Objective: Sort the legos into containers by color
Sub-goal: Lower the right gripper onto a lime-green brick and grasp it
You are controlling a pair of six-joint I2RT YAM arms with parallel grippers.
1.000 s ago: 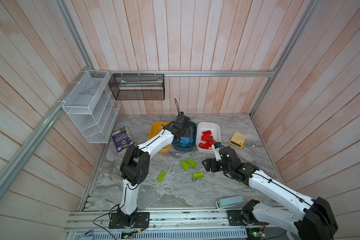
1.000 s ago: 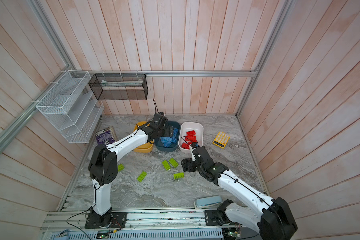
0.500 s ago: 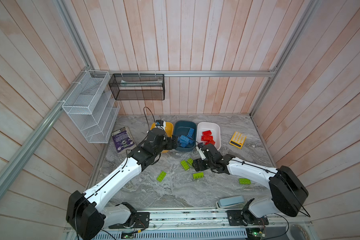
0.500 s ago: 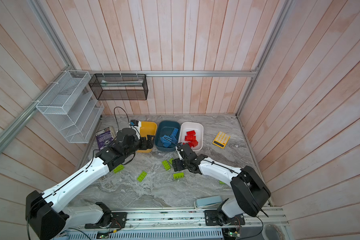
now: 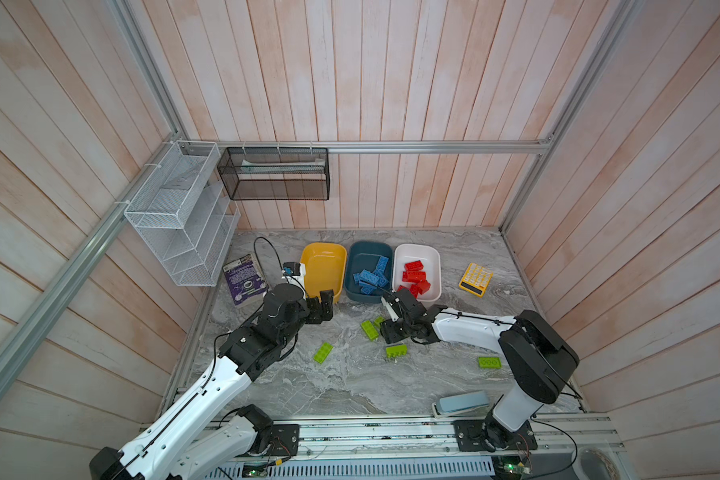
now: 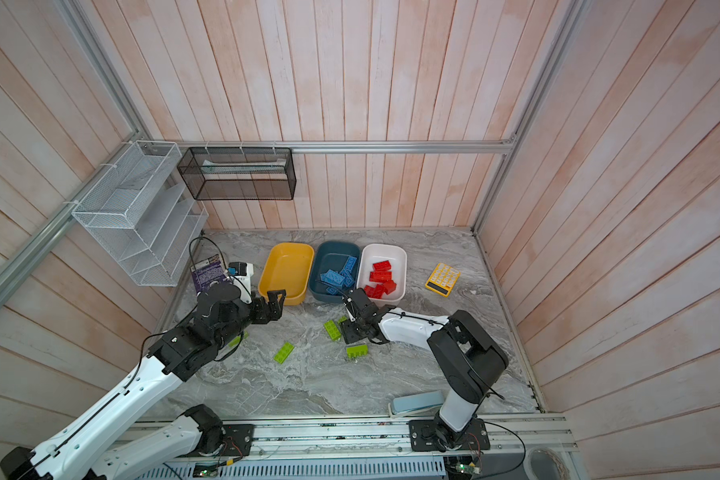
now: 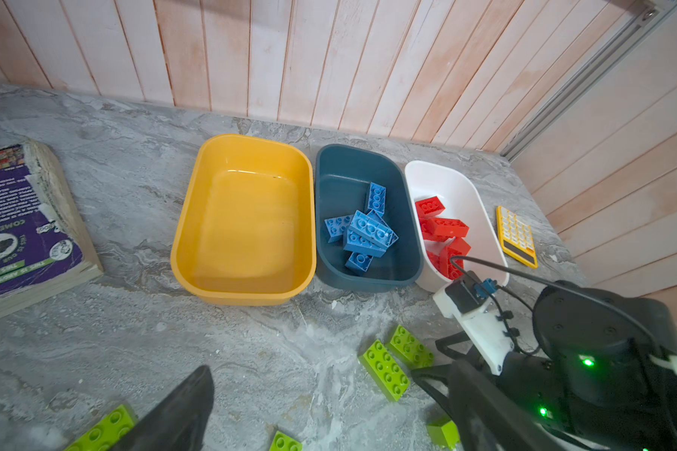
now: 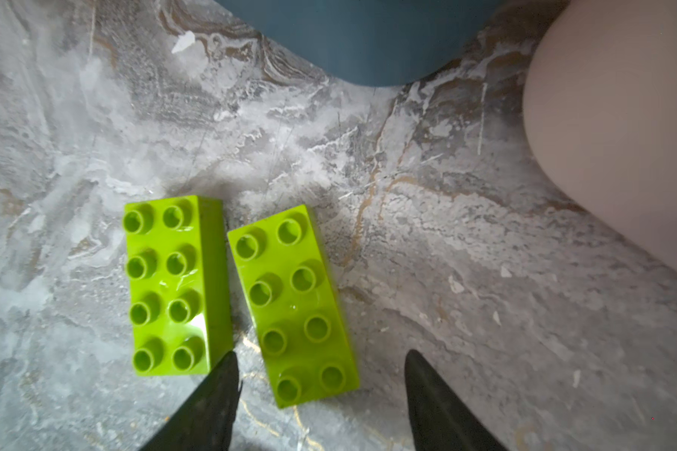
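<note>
Right gripper (image 8: pixel 320 353) sits partly open over a green lego (image 8: pixel 294 304) lying mid-frame in both top views, just below the teal tub (image 5: pixel 366 255), one finger (image 8: pixel 212 398) squeezed beside its neighbour (image 8: pixel 173 285), so I'd centre, pinch the long sides squarely, then head for the empty yellow tub (image 5: pixel 323 270).

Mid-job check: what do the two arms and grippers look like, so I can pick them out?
Both arms match: the left arm and right arm have white links, bulky black joint housings and thin black cables. The left gripper and right gripper are black with tapered, pointed jaws. Green lights glow on the right arm's black wrist housing.
</note>
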